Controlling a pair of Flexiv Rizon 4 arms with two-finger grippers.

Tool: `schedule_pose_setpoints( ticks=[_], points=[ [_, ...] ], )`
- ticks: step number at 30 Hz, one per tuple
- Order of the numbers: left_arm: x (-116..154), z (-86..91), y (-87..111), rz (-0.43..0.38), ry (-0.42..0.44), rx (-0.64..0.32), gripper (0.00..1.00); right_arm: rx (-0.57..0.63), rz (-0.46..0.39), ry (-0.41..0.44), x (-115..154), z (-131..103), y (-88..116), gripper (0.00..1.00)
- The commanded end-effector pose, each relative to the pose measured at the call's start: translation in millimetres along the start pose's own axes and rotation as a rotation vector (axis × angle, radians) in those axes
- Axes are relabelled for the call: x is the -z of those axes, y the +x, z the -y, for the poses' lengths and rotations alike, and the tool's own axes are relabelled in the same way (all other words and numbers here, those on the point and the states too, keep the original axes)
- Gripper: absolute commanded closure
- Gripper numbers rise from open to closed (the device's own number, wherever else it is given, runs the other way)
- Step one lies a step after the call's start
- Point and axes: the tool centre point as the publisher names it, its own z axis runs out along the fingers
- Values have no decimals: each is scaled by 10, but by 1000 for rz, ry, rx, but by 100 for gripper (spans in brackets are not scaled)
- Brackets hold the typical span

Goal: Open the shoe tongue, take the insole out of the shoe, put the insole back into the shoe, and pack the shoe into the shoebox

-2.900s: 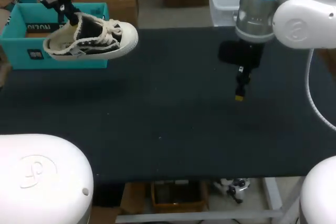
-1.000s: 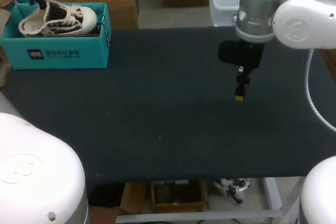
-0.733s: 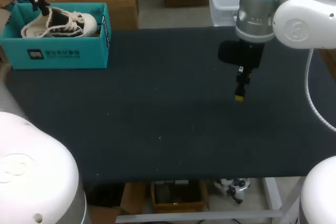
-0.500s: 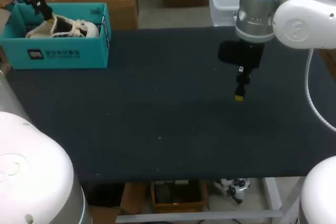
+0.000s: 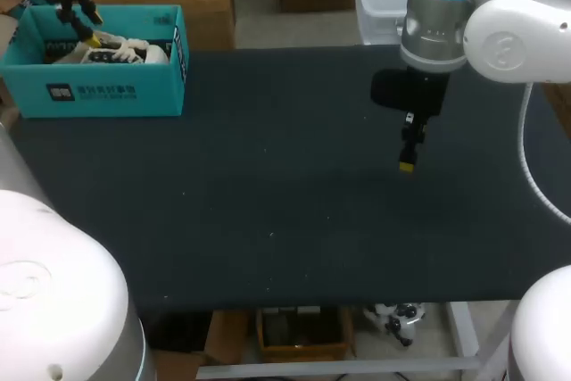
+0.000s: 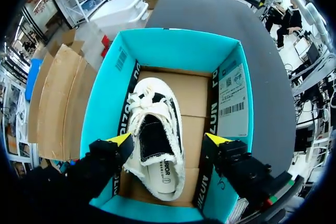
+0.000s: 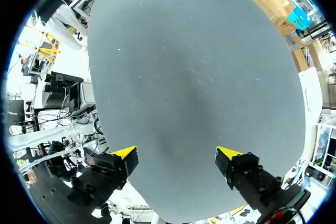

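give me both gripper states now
left gripper: open, over the shoe in the box
right gripper: open, holding nothing

The right arm [image 5: 500,42], at the upper right of the head view, has a glossy white rounded housing with a faint embossed round emblem. Next comes a grey cylindrical link banded by a cyan ring. Below that sit a black wrist block and the slim black right pincer [image 5: 407,163], yellow at its tip. A white cable [image 5: 535,180] curves down the right edge. The left arm [image 5: 62,301], at the lower left, is a big white dome with an embossed emblem and a sliver of cyan ring. In its own wrist view the left pincer [image 6: 168,140] shows blocky black fingers capped with yellow wedges. One finger's base carries small red and green marks.
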Motion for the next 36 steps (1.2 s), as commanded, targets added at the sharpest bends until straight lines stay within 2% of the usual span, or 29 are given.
schedule_pose_setpoints(
  ticks=[1,2,7,11,15,18,19,29,30,33,36],
  points=[
    [251,121,98,-22,-22,-8,0,0,-1,2,7,-1,-1,0],
    [356,208,190,-13,-24,-18,0,0,-1,2,7,-1,-1,0],
    [546,418,433,3,-26,-50,0,0,-1,2,7,-1,-1,0],
    [583,556,642,21,-49,-64,0,0,-1,2,7,-1,-1,0],
    [623,704,972,30,-55,-80,0,0,-1,2,7,-1,-1,0],
    [617,790,1215,42,-67,-88,0,0,-1,2,7,-1,-1,0],
    [615,799,1241,43,-68,-88,0,0,-1,2,7,-1,-1,0],
    [579,1101,2081,108,-87,-87,0,0,-1,2,7,-1,-1,0],
    [579,1101,2081,108,-87,-87,0,0,-1,2,7,-1,-1,0],
    [534,1188,2451,145,-89,-94,0,0,-1,2,7,-1,-1,0],
    [490,1222,2605,161,-90,-92,0,0,-1,2,7,-1,-1,0]
  ],
)
